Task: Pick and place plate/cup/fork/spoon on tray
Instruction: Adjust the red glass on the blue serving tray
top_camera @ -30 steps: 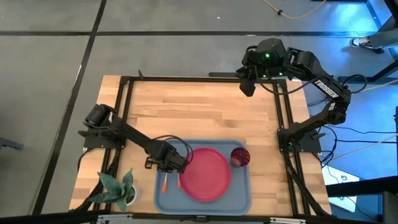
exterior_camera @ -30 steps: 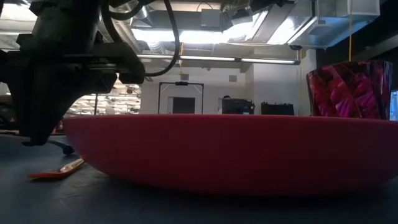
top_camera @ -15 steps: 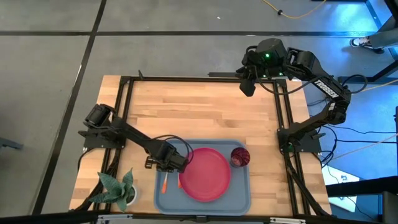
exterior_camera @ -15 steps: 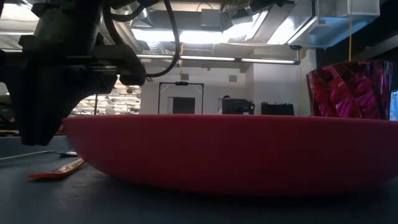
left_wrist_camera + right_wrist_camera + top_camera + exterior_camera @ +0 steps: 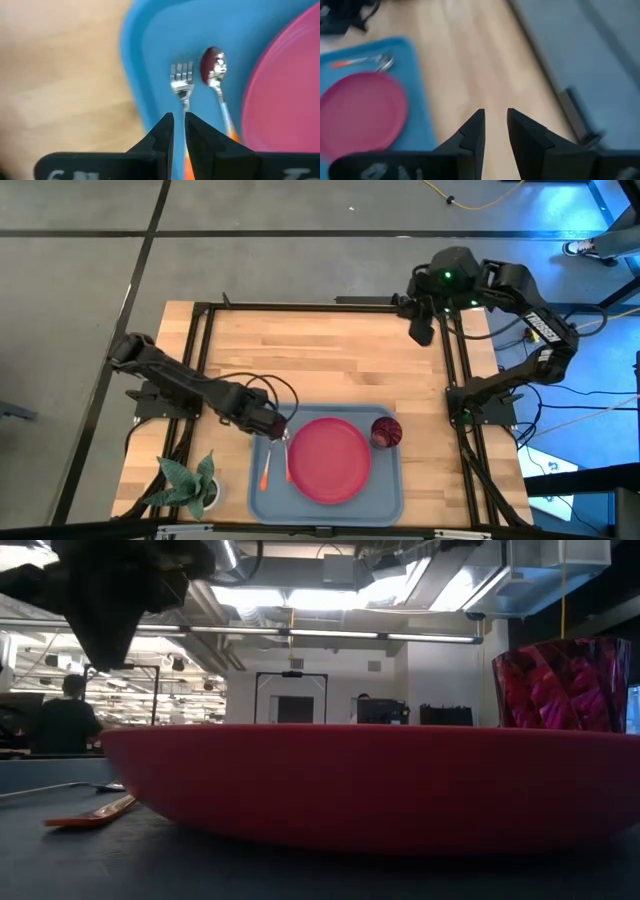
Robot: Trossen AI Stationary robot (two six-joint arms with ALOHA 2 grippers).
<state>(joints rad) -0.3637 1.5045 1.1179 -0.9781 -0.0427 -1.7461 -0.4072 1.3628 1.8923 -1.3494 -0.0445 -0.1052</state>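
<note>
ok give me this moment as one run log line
left tool: open, empty, above fork | right tool: open, empty, far side | tray: plate, cup, fork, spoon all on it

On the grey-blue tray (image 5: 385,498) lie the pink plate (image 5: 330,459), the dark red cup (image 5: 386,431) just beside it, and fork (image 5: 182,85) and spoon (image 5: 214,66) side by side.

Lab, exposed ceiling ducts (image 5: 300,570), concrete floor (image 5: 80,270)
</note>
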